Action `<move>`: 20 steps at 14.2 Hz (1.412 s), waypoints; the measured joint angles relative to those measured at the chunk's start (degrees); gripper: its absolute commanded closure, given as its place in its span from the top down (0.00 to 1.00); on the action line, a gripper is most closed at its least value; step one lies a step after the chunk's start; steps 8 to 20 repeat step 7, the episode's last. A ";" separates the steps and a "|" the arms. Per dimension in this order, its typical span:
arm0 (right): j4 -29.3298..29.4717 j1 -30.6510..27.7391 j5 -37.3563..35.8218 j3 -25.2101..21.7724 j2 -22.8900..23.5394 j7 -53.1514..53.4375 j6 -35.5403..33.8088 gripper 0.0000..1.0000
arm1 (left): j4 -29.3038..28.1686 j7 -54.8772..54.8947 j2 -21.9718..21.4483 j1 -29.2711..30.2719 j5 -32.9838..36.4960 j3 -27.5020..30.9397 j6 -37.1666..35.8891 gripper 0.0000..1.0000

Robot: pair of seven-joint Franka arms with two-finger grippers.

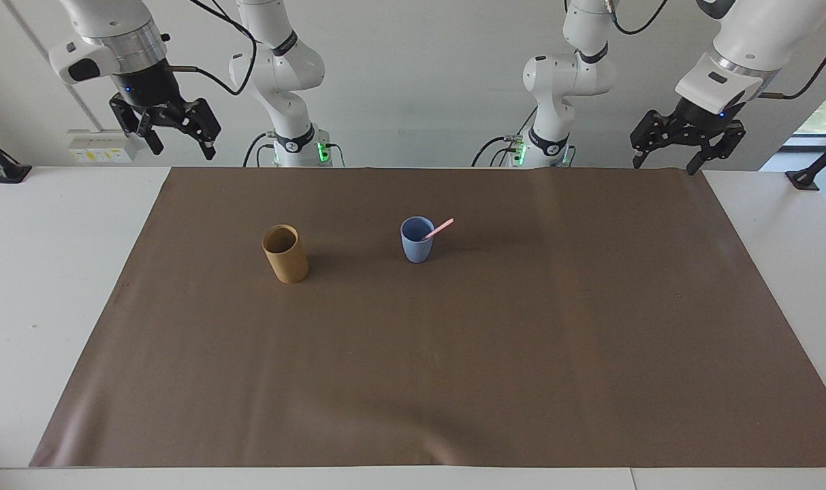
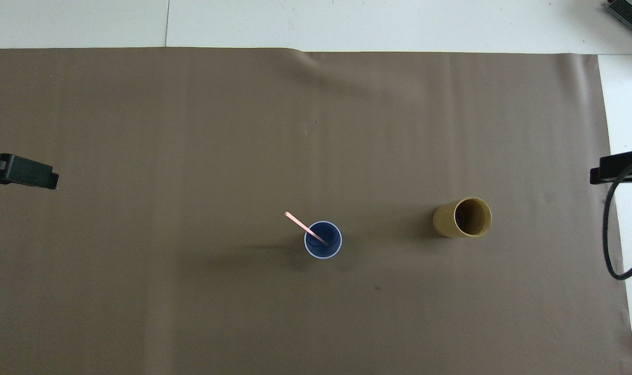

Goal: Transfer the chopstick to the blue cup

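A small periwinkle blue cup (image 1: 417,239) (image 2: 323,240) stands upright near the middle of the brown mat. A thin light pink chopstick (image 1: 440,228) (image 2: 301,225) leans inside it, its top end sticking out over the rim toward the left arm's end of the table. My left gripper (image 1: 664,159) hangs open and empty in the air over the mat at its own end; only one fingertip (image 2: 32,176) enters the overhead view. My right gripper (image 1: 182,145) hangs open and empty above the table's edge at its end, with a fingertip (image 2: 615,166) at the overhead view's edge.
A taller tan-brown cylindrical cup (image 1: 285,254) (image 2: 464,217) stands upright on the brown mat (image 1: 453,354), beside the blue cup toward the right arm's end; I see nothing in it. A black cable (image 2: 610,234) dangles from the right arm.
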 measured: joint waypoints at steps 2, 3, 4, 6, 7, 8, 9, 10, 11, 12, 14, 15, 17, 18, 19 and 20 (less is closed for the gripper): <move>-0.02 -0.01 -0.80 -0.04 0.00 -0.46 -0.31 1.00 | 0.00 0.00 0.00 0.00 0.00 0.00 -0.01 1.00; -0.01 -0.01 -0.84 -0.04 -0.01 -0.46 -0.53 1.00 | 0.00 0.00 0.00 0.00 0.00 0.00 -0.02 1.00; -0.01 -0.01 -0.83 -0.04 -0.02 -0.46 -0.59 1.00 | 0.00 0.00 0.00 0.00 0.00 0.00 -0.02 1.00; -0.01 -0.01 -0.83 -0.08 -0.03 -0.46 -0.65 1.00 | 0.00 0.00 0.00 0.00 0.00 0.00 -0.03 1.00; -0.01 -0.01 -0.83 -0.08 -0.04 -0.46 -0.65 1.00 | 0.00 0.00 0.00 0.00 0.00 0.00 -0.03 1.00; -0.01 -0.01 -0.83 -0.08 -0.04 -0.46 -0.65 1.00 | 0.00 0.00 0.00 0.00 0.00 0.00 -0.03 1.00; -0.01 -0.01 -0.83 -0.08 -0.04 -0.46 -0.65 1.00 | 0.00 0.00 0.00 0.00 0.00 0.00 -0.03 1.00; -0.01 -0.01 -0.83 -0.08 -0.04 -0.46 -0.65 1.00 | 0.00 0.00 0.00 0.00 0.00 0.00 -0.03 1.00; -0.01 -0.01 -0.83 -0.08 -0.04 -0.46 -0.65 1.00 | 0.00 0.00 0.00 0.00 0.00 0.00 -0.03 1.00; -0.01 -0.01 -0.83 -0.08 -0.04 -0.46 -0.65 1.00 | 0.00 0.00 0.00 0.00 0.00 0.00 -0.03 1.00; -0.01 -0.01 -0.83 -0.08 -0.04 -0.46 -0.65 1.00 | 0.00 0.00 0.00 0.00 0.00 0.00 -0.03 1.00; -0.01 -0.01 -0.83 -0.08 -0.04 -0.46 -0.65 1.00 | 0.00 0.00 0.00 0.00 0.00 0.00 -0.03 1.00; -0.01 -0.01 -0.83 -0.08 -0.04 -0.46 -0.65 1.00 | 0.00 0.00 0.00 0.00 0.00 0.00 -0.03 1.00; -0.01 -0.01 -0.83 -0.08 -0.04 -0.46 -0.65 1.00 | 0.00 0.00 0.00 0.00 0.00 0.00 -0.03 1.00; -0.01 -0.01 -0.83 -0.08 -0.04 -0.46 -0.65 1.00 | 0.00 0.00 0.00 0.00 0.00 0.00 -0.03 1.00; -0.01 -0.01 -0.83 -0.08 -0.04 -0.46 -0.65 1.00 | 0.00 0.00 0.00 0.00 0.00 0.00 -0.03 1.00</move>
